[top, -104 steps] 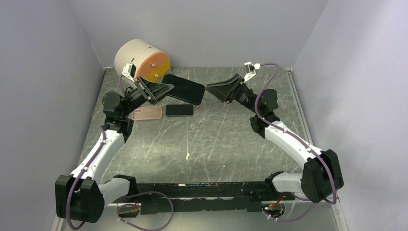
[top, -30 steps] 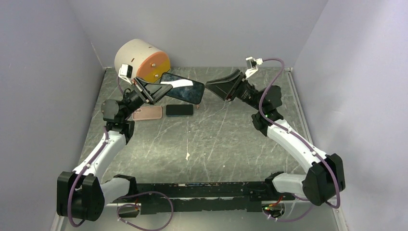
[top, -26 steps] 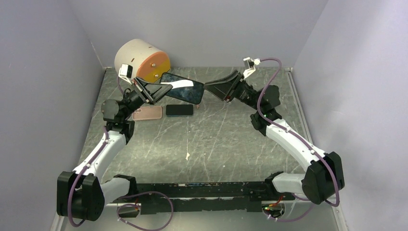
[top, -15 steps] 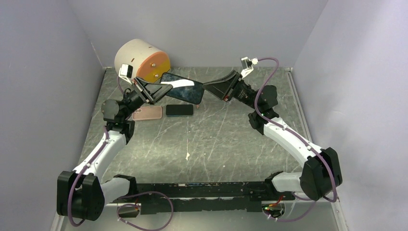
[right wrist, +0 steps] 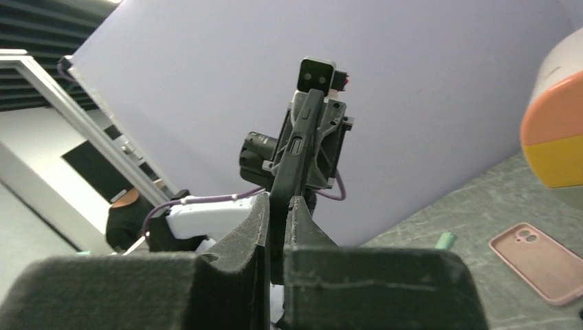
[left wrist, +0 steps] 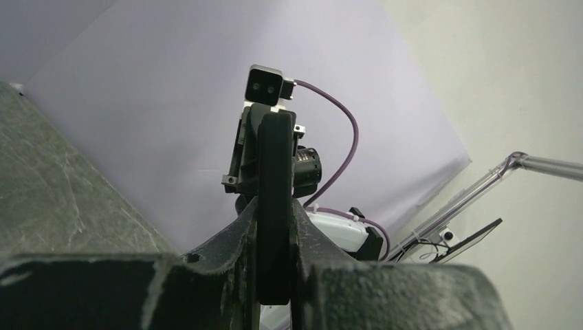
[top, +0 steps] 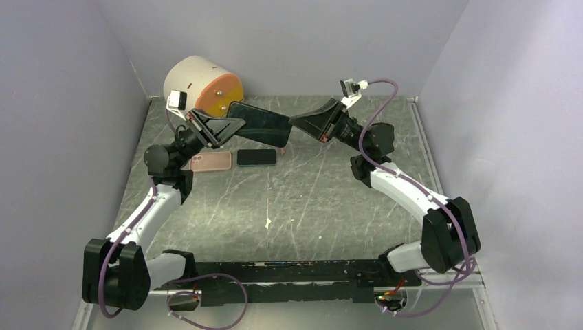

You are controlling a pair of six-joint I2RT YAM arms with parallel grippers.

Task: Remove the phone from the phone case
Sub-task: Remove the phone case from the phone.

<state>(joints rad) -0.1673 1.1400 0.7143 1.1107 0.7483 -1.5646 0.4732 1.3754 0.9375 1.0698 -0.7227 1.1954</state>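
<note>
left hand clamps cased phone aloft | right hand pinches its far end | case not yet off; pulling apart remains

We log the phone aloft over the table's back, left gripper clamping its left end, right gripper its right. Drum behind-left. Underneath lie a spare case and, just right of it, a second phone.

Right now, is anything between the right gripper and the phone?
Nothing visible. The phone is held in the air, one end in the left gripper, the other in the right gripper. The pink case and dark phone lie on the table below.
</note>
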